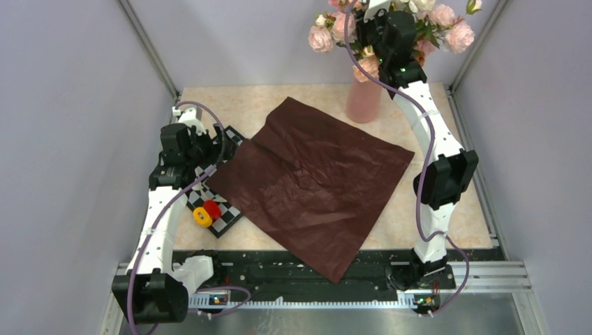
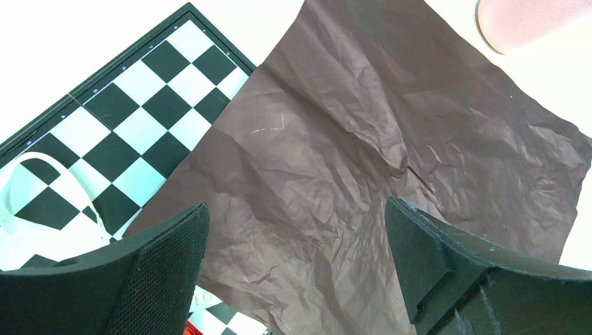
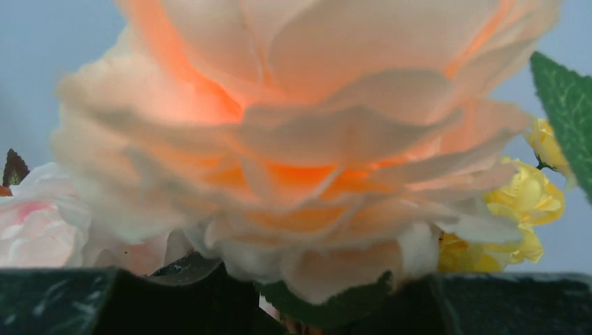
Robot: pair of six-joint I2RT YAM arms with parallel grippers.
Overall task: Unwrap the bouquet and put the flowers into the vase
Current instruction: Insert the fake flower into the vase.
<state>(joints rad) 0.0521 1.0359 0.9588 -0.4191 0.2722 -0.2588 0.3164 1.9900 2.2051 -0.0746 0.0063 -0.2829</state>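
Observation:
The flowers (image 1: 322,38), pale pink, white and peach blooms with green leaves, stand in the salmon-pink vase (image 1: 364,101) at the back of the table. The bouquet's dark red paper (image 1: 314,181) lies spread flat in the middle, with no flowers on it. My right gripper (image 1: 373,14) is up among the blooms. In its wrist view a peach bloom (image 3: 307,125) fills the frame and the right gripper (image 3: 342,307) has its fingers apart, a green calyx between them. My left gripper (image 2: 297,230) hovers wide open and empty over the paper's (image 2: 363,139) left part.
A black-and-white checkerboard (image 1: 223,209) lies under the paper's left corner, with a yellow ring (image 1: 202,216) and a red piece (image 1: 212,208) on it. A white ribbon-like loop (image 2: 42,202) rests on the board (image 2: 139,105). The vase's base (image 2: 530,21) shows top right. Grey walls enclose the table.

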